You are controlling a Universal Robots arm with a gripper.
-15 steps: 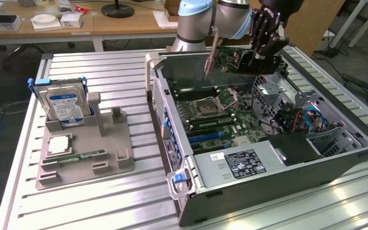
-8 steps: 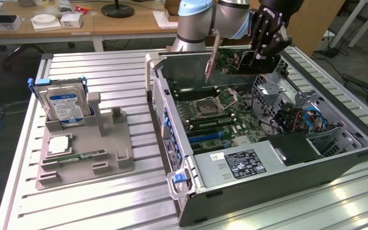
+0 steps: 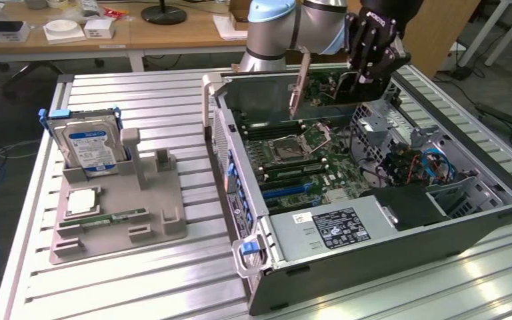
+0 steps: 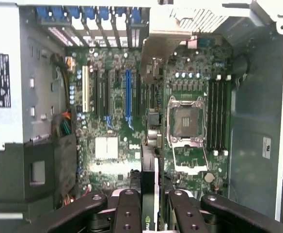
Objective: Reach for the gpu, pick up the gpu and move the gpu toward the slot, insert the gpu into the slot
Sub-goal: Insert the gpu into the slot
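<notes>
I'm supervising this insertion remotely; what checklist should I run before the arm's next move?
1. Grip: black pincer shut on thin dark circuit card with silvery metal edge: ok.
2. Card hanging over open dark computer case: ok.
3. Path: long blue slot on green motherboard uncovered: ok.
4. Card lined up with a slot: cannot tell.
5. Card seated: not ok.

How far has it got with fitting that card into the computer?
Done: the gpu is picked up, clamped in the tool and now over the open computer case. In hand: the card hangs edge-down above the motherboard, not touching it. Left: seating it, since the long blue slot and the slots beside it stand empty.
</notes>
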